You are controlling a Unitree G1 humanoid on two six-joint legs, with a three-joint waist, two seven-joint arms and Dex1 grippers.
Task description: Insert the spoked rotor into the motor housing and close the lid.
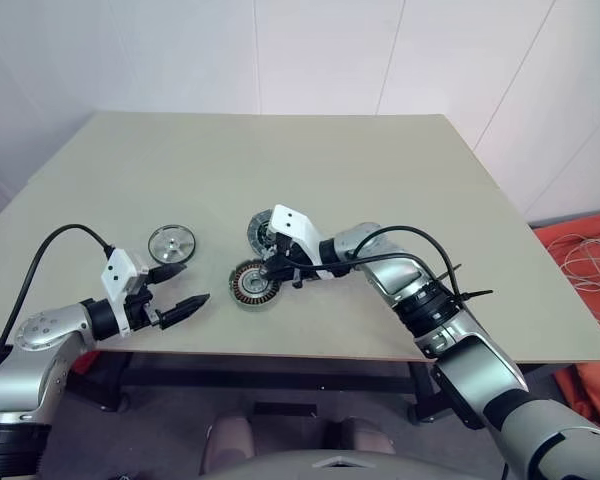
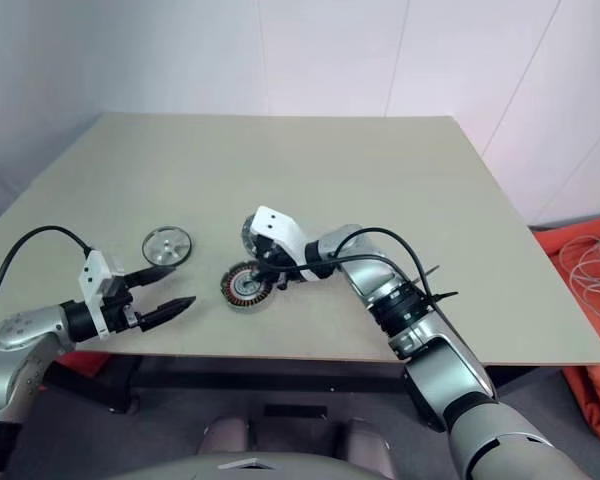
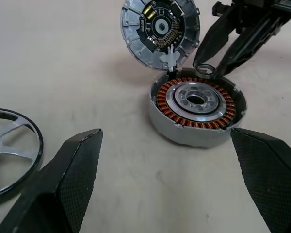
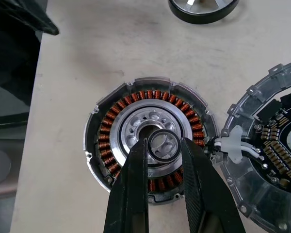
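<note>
The motor housing (image 4: 111, 131), a squat round part with copper-brown windings around a silvery centre, sits near the table's front edge. My right gripper (image 4: 163, 143) hovers over its centre, shut on a small black ring (image 4: 150, 154). The lid (image 4: 276, 160) lies right beside the housing with its inner face and electronic parts showing, joined to it by white wires. The spoked rotor (image 1: 171, 243), shiny with a dark rim, lies flat on the table to the left. My left gripper (image 1: 196, 282) stands open just in front of the rotor, left of the housing, holding nothing.
The beige table (image 1: 310, 160) stretches bare behind the parts. Its front edge (image 1: 310, 352) runs close below both grippers. Orange material with white cable (image 1: 585, 260) lies on the floor at the right.
</note>
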